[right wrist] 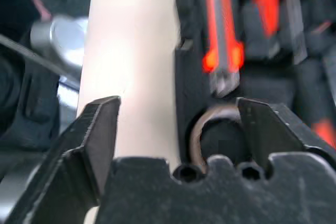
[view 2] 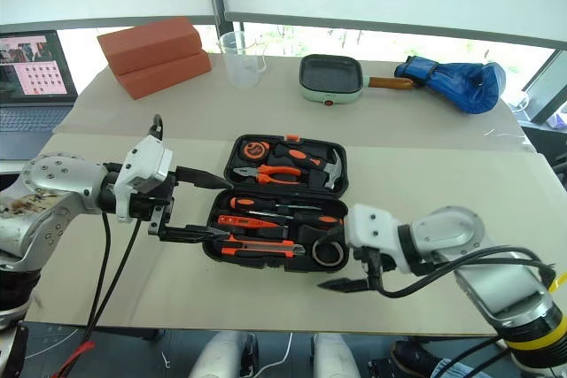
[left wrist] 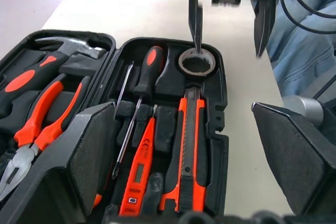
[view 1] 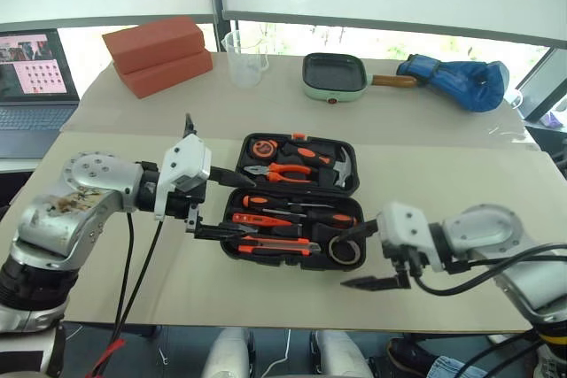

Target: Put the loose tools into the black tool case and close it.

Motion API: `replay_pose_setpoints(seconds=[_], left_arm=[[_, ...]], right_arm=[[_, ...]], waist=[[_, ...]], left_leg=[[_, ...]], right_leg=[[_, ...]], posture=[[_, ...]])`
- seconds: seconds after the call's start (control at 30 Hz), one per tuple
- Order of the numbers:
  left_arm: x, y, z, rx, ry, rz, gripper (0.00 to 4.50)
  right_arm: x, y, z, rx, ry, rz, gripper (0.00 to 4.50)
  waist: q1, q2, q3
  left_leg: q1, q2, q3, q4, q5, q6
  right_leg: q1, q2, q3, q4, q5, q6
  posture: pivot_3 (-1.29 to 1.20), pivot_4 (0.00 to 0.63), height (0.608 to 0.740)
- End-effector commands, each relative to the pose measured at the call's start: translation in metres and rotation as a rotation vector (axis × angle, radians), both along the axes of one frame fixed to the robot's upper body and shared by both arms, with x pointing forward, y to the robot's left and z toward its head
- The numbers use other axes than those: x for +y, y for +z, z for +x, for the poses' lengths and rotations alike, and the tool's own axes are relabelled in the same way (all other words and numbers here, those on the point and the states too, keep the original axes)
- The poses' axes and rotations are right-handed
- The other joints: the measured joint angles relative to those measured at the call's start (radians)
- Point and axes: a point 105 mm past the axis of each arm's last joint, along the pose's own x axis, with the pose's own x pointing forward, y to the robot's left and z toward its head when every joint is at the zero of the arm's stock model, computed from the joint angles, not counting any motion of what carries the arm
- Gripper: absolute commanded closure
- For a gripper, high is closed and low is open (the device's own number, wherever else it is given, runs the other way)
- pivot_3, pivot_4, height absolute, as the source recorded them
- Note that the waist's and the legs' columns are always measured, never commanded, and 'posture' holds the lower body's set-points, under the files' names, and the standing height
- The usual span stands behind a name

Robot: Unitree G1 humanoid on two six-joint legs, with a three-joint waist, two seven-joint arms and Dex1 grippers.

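Observation:
The black tool case (view 1: 352,185) lies open in the middle of the table. Its near half holds two screwdrivers (left wrist: 149,72), a slim orange tool (left wrist: 139,166), the utility knife (view 1: 275,247) and a dark tape roll (view 1: 344,250). My left gripper (view 1: 223,206) is open at the case's left edge, its fingers astride that end. At the near right corner my right gripper (view 1: 348,258) is open too. One of its fingers reaches over the tape roll (right wrist: 197,129) and the other hangs outside the case wall, with nothing gripped.
Pliers (view 1: 283,170), a hammer (view 1: 341,165) and a tape measure (view 1: 263,146) fill the far half. Behind the case stand two red bricks (view 1: 159,55), a clear measuring cup (view 1: 245,57), a green-rimmed pan (view 1: 335,75) and a blue glove (view 1: 456,80). A laptop (view 1: 35,73) sits far left.

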Motion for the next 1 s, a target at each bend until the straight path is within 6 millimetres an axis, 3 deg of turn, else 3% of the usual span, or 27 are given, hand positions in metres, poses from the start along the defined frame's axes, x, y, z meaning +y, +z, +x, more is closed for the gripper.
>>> replay_pose_setpoints(seconds=[0.03, 0.07, 0.17, 0.33, 0.43, 0.47, 0.53, 0.7, 0.8, 1.0], left_arm=[[0.012, -0.001, 0.023, -0.092, 0.128, 0.031, 0.0], [0.016, -0.003, 0.03, -0.092, 0.179, 0.03, 0.0], [0.031, -0.014, 0.043, -0.087, 0.3, 0.054, 0.68], [0.064, -0.048, 0.044, -0.075, 0.396, 0.2, 2.58], [0.068, -0.063, 0.044, -0.071, 0.413, 0.236, 3.66], [0.069, -0.067, 0.045, -0.082, 0.422, 0.248, 4.07], [0.072, -0.072, 0.054, -0.106, 0.476, 0.272, 4.38], [0.054, -0.075, 0.054, -0.083, 0.443, 0.211, 4.38], [0.041, -0.079, 0.055, -0.081, 0.415, 0.186, 4.38], [0.025, -0.085, 0.044, -0.062, 0.357, 0.162, 4.38]], right_arm=[[-0.019, 0.023, 0.014, 0.005, -0.122, 0.095, 0.49], [-0.025, 0.025, 0.016, 0.016, -0.148, 0.114, 1.0], [-0.048, 0.023, 0.028, 0.034, -0.283, 0.158, 1.9], [-0.084, 0.003, 0.053, 0.014, -0.491, 0.149, 3.58], [-0.087, -0.011, 0.055, 0.038, -0.492, 0.144, 4.5], [-0.086, -0.014, 0.054, 0.047, -0.478, 0.144, 4.5], [-0.084, -0.019, 0.055, 0.062, -0.474, 0.151, 4.5], [-0.085, -0.037, 0.069, 0.013, -0.487, 0.079, 4.5], [-0.071, -0.048, 0.076, 0.003, -0.432, 0.045, 4.5], [-0.053, -0.05, 0.073, 0.007, -0.34, 0.066, 4.5]], waist=[[0.001, 0.0, 0.0], [0.004, 0.0, 0.0], [0.009, 0.0, 0.0], [-0.004, 0.0, 0.0], [-0.005, 0.0, 0.0], [-0.005, 0.0, 0.0], [-0.003, 0.0, 0.0], [0.002, 0.0, 0.0], [0.001, 0.0, 0.0], [0.001, 0.0, 0.0]], left_leg=[[0.0, 0.0, 0.0, 0.0, 0.0, 0.0], [0.0, 0.0, 0.0, 0.0, 0.0, 0.0], [-0.001, -0.001, 0.001, 0.0, 0.0, 0.0], [-0.001, 0.0, 0.002, -0.001, 0.0, 0.0], [0.0, 0.0, 0.003, -0.003, 0.0, 0.0], [0.0, 0.0, 0.005, -0.002, 0.0, 0.0], [-0.001, 0.0, 0.006, -0.002, 0.0, 0.0], [-0.001, 0.0, 0.008, -0.001, 0.0, 0.0], [-0.001, 0.0, 0.008, -0.001, 0.0, 0.0], [-0.001, 0.0, 0.008, -0.002, 0.0, 0.0]], right_leg=[[0.0, 0.0, 0.0, 0.0, 0.0, 0.0], [0.0, 0.0, 0.0, 0.0, 0.0, 0.0], [0.0, 0.0, -0.001, -0.001, 0.0, 0.0], [-0.001, 0.0, 0.0, -0.001, 0.0, 0.0], [-0.001, 0.0, 0.001, 0.0, 0.0, 0.0], [-0.001, 0.0, 0.001, 0.0, 0.0, 0.0], [-0.001, 0.0, 0.001, 0.0, 0.0, 0.0], [-0.001, -0.001, 0.0, -0.001, 0.0, 0.0], [-0.001, -0.001, 0.0, 0.0, 0.0, 0.0], [-0.002, -0.001, 0.001, 0.0, 0.0, 0.0]], posture=[[0.0, 0.15, 0.74], [0.0, 0.15, 0.74], [0.0, 0.15, 0.74], [0.0, 0.15, 0.74], [0.0, 0.15, 0.74], [0.0, 0.15, 0.74], [0.0, 0.15, 0.74], [0.0, 0.15, 0.74], [0.0, 0.15, 0.74], [0.0, 0.15, 0.74]])
